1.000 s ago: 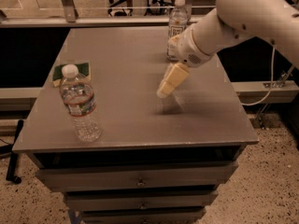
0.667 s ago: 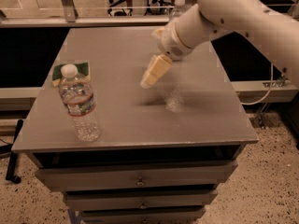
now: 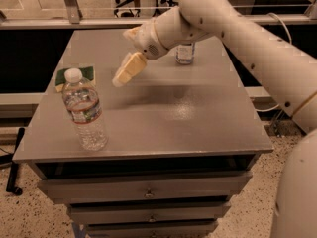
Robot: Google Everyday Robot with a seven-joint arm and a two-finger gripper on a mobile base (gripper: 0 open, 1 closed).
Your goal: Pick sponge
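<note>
The sponge (image 3: 75, 76) lies flat on the left side of the grey table (image 3: 163, 118), dark green top over a yellow layer. Its front is partly hidden behind the cap of a water bottle. My gripper (image 3: 127, 71), with pale yellow pads, hangs above the table just right of the sponge. It points down and to the left and holds nothing. It is apart from the sponge. The white arm (image 3: 223, 29) reaches in from the right.
A clear water bottle (image 3: 85, 111) stands upright near the table's front left, just in front of the sponge. A second bottle (image 3: 184, 53) stands at the back, partly behind the arm. Drawers (image 3: 148, 192) sit under the tabletop. A rail runs behind the table.
The gripper has moved left across the table, from right of the middle to close beside the sponge. The bottles and the sponge have not moved.
</note>
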